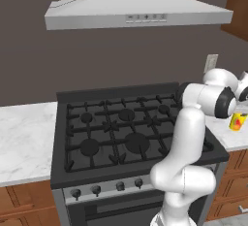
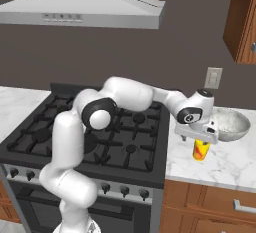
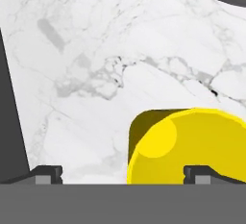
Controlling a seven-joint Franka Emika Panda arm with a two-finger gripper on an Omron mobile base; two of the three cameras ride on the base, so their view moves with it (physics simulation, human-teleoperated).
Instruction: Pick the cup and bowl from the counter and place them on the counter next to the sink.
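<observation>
Arm: bent at elbow, reaching right across stovetop (image 2: 100, 132), hand pointing down over yellow cup (image 2: 201, 149) on marble surface (image 2: 225, 164) beside bowl (image 2: 231, 123), jaws apart.

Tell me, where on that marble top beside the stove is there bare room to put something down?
Right of the stovetop, the counter is bare along its front edge, ahead of the yellow cup and the bowl. It is crowded further back, where the open gripper hangs over the cup, close beside the bowl. Left of the stovetop lies another bare marble stretch.
</observation>
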